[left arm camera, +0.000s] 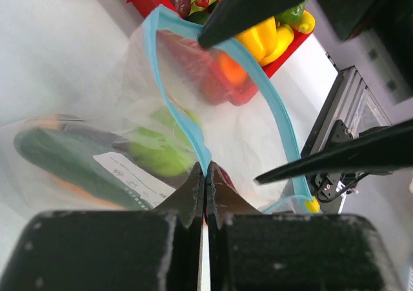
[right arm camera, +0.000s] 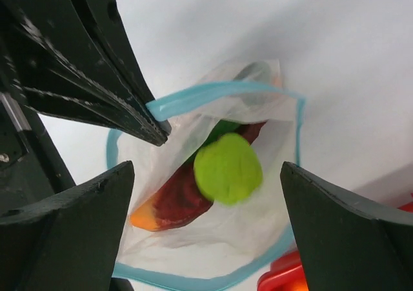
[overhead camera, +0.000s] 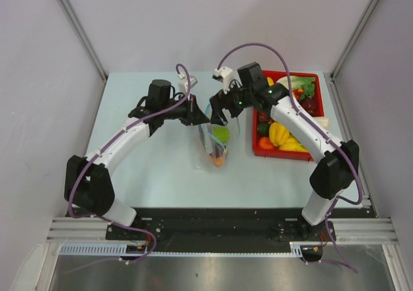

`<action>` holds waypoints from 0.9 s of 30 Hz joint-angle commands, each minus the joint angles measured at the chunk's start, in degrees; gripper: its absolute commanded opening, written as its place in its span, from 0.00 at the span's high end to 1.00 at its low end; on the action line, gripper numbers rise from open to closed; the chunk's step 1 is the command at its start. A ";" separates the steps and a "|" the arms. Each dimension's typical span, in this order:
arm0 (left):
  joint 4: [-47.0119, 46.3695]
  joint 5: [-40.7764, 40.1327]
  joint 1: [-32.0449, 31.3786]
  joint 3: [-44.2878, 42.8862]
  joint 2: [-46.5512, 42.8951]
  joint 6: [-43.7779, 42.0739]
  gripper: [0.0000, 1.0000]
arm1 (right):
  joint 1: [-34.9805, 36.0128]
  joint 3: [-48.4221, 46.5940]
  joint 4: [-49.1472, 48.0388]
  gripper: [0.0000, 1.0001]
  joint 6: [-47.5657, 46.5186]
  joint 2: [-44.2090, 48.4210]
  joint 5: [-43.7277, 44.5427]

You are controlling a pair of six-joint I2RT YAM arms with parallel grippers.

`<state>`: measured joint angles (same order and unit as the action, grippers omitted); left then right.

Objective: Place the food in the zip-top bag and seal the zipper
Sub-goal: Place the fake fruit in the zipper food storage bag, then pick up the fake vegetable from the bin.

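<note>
The clear zip-top bag point(overhead camera: 213, 148) lies mid-table with its mouth held open. My left gripper point(left arm camera: 205, 168) is shut on the light blue zipper point(left arm camera: 279, 113) at the mouth's near edge; in the top view it point(overhead camera: 204, 119) is at the bag's top. My right gripper point(right arm camera: 206, 165) is open and empty, right above the open mouth point(overhead camera: 220, 115). Inside the bag I see a green round fruit point(right arm camera: 228, 168), a dark red and orange piece point(right arm camera: 169, 206), a dark green cucumber point(left arm camera: 58, 157) and the white label point(left arm camera: 132, 180).
A red tray point(overhead camera: 271, 154) with more toy food, including yellow peppers point(overhead camera: 281, 135), stands to the right of the bag. White walls enclose the table on three sides. The right gripper's fingers point(left arm camera: 258, 4) cross the left wrist view above the bag.
</note>
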<state>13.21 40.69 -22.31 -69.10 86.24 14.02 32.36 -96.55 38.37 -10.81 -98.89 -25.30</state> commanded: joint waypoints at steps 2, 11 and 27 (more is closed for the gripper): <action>-1.96 0.88 0.42 0.28 -2.65 0.04 1.00 | -5.28 -7.33 -0.05 0.00 4.30 2.83 -1.51; -1.35 1.68 0.42 -1.21 -1.34 -0.66 1.00 | -24.52 -11.46 5.48 0.00 0.19 -3.14 0.77; -1.17 2.38 0.86 0.19 -1.51 -0.14 1.00 | -29.99 5.22 19.55 0.05 -3.61 6.77 2.44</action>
<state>14.24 41.17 -21.87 -69.10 86.21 13.50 -2.46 -97.23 56.25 -14.79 -100.03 -24.53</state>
